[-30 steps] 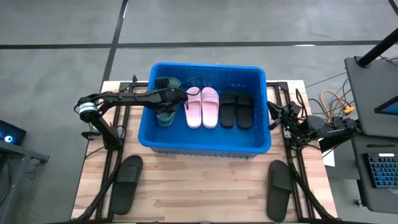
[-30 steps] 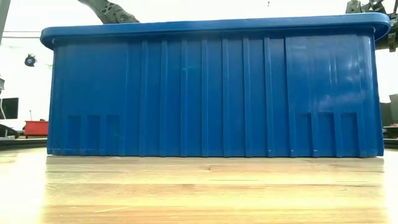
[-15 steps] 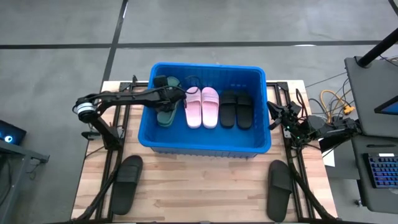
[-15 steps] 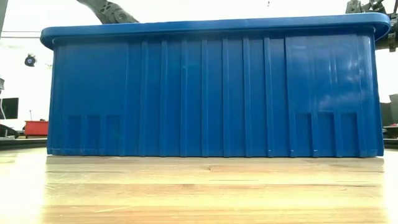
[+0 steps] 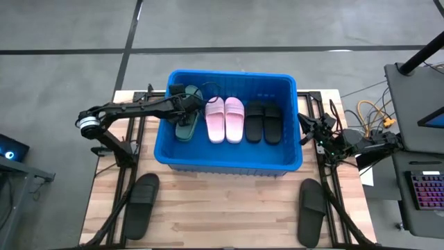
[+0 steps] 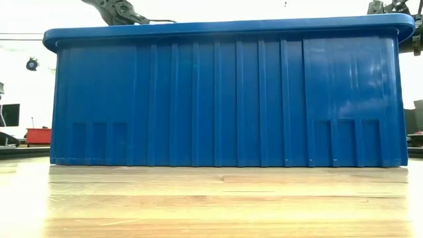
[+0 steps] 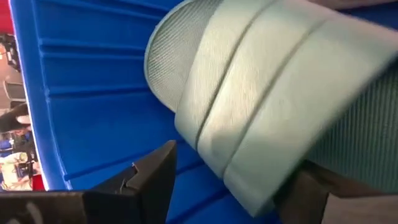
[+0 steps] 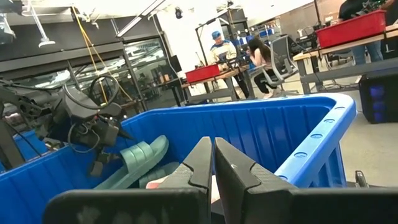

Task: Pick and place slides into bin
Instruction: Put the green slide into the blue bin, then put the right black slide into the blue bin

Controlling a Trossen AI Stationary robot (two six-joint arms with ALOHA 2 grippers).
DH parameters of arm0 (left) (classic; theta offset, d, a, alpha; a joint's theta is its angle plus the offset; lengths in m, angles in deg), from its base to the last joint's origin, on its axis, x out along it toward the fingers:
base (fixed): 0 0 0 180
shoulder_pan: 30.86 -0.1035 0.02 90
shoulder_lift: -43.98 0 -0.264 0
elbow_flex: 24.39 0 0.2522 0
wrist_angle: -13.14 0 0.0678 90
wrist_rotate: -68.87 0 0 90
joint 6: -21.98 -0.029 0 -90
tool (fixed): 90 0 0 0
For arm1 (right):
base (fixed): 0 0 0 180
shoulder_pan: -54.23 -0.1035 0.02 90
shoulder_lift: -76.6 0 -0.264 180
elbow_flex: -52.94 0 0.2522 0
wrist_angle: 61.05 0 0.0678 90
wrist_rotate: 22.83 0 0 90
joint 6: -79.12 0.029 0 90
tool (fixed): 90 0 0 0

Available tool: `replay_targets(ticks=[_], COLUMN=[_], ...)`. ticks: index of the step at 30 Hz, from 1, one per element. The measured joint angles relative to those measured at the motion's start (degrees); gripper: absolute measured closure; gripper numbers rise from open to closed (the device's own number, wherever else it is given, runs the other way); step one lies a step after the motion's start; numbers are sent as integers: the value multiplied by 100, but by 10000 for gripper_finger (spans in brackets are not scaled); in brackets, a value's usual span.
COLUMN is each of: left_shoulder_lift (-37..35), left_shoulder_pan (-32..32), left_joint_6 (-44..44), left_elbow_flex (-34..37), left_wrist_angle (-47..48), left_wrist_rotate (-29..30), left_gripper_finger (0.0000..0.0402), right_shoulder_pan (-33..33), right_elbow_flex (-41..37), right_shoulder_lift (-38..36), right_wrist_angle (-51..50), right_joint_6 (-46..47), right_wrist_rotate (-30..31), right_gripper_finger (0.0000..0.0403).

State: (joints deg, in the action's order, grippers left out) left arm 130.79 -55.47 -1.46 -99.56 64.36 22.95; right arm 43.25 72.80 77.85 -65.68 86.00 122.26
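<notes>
The blue bin (image 5: 229,74) stands at the table's far middle. In it lie a pink pair of slides (image 5: 225,119), a black pair (image 5: 263,122) and green slides (image 5: 185,126) at its left end. My left gripper (image 5: 190,104) reaches over the left rim into the bin and is open, its fingers on either side of a green slide's strap (image 7: 249,99). That slide (image 8: 138,157) lies tilted, its far end higher. My right gripper (image 8: 212,155) waits shut beside the bin's right wall. My left gripper has its open fingers (image 7: 152,177) on either side of the green slide's strap, slanting down from the table's left. The strap hides the inner face of the other finger, so I cannot tell whether it touches the slide.
Two black slides lie on the wooden table in front of the bin, one near the left (image 5: 141,205) and one near the right (image 5: 312,207). In the low view the bin's front wall (image 6: 225,99) fills the picture. People sit at benches far behind.
My left gripper has opened and let go of the green slide inside the bin, and its arm has risen a little and drawn back toward the table's left. The slide stays at the bin's left end.
</notes>
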Motion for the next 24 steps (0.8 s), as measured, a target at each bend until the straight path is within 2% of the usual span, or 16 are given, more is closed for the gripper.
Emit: replay_targets(ticks=[10,16,24], left_shoulder_lift=[-195,-382,-1126], left_shoulder_pan=[-19,-17,-17], left_joint_6=[-3,2,14], left_elbow_flex=[0,0,0], left_wrist_angle=[689,725,706], left_wrist_rotate=[-345,-355,-726], left_gripper_finger=[186,186,186], right_shoulder_pan=[0,-1,0], right_elbow_flex=[1,1,1], right_shoulder_lift=[-3,-3,-3], right_wrist_angle=[-31,-82,-126], right_joint_6=[-4,-2,58], right_wrist_rotate=[0,0,0], right_gripper_finger=[394,394,394])
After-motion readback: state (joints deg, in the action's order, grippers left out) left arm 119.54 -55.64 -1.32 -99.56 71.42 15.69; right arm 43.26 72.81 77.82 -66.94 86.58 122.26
